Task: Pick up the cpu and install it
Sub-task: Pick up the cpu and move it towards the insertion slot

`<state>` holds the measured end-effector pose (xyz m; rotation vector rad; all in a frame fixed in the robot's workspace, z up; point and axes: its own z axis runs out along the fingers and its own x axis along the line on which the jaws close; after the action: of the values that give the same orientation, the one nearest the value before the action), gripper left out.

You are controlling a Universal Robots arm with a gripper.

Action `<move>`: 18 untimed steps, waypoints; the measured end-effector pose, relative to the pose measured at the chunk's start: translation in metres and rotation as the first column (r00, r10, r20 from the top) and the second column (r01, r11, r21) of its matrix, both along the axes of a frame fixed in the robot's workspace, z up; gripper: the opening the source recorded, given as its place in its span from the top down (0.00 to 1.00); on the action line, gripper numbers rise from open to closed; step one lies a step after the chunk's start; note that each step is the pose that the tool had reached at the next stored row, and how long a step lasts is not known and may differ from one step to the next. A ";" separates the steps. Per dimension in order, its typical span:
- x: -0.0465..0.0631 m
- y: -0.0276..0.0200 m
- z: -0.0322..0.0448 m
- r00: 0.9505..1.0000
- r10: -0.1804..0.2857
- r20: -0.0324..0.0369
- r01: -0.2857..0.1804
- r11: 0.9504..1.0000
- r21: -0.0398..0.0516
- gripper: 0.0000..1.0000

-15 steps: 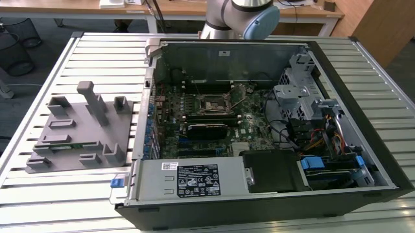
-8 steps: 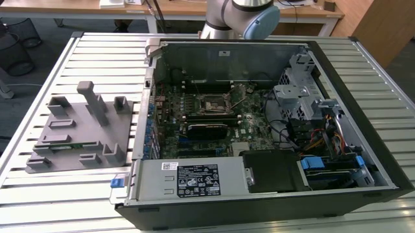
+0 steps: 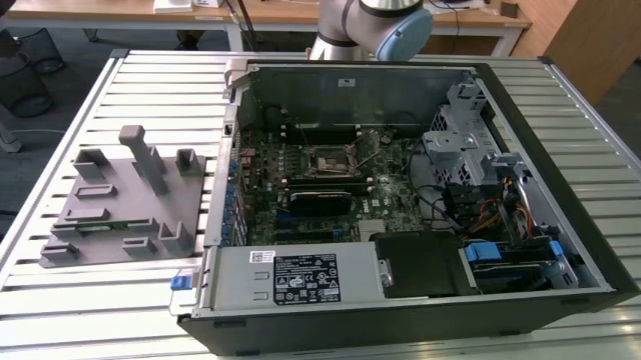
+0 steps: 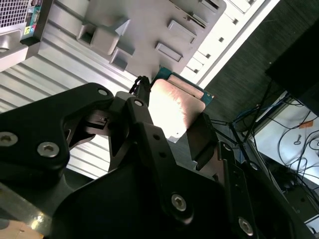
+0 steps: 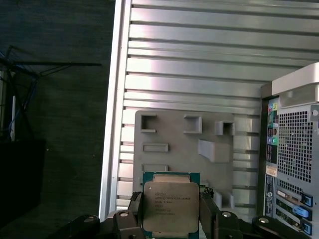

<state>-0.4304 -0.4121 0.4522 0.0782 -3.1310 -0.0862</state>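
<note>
Supervisor: Gripper (image 5: 171,215), state?

Operator: Item one, gripper: clamped on the cpu (image 5: 171,201), one finger (image 5: 135,208) on each of two opposite edges. I hold the chip in the air over the grey tray (image 5: 174,144), which lies on the slatted table (image 5: 199,59) just beside the case (image 5: 294,149).

Supervisor: Step?

Operator: Pick looks done; install not yet. Item two, socket (image 3: 335,159): inside the case, looks open, well apart from the tray. In my judgement the carry calls for a level chip, a firm clamp, and corners squared to the socket before it goes down.

Supervisor: Cpu, condition?

Operator: Item three: flat square, silver-grey top with faint print, thin green rim. It sits level between the fingers, with no tilt I can see.
</note>
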 end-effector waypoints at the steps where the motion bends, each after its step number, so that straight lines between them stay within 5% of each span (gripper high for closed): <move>1: 0.001 0.0000 -0.0001 1.000 0.000 0.000 0.000 1.000 0.000 0.46; 18: 0.014 0.0000 -0.0001 1.000 0.000 0.000 0.000 1.000 0.000 0.46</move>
<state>-0.4164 -0.4121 0.4521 0.0782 -3.1310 -0.0870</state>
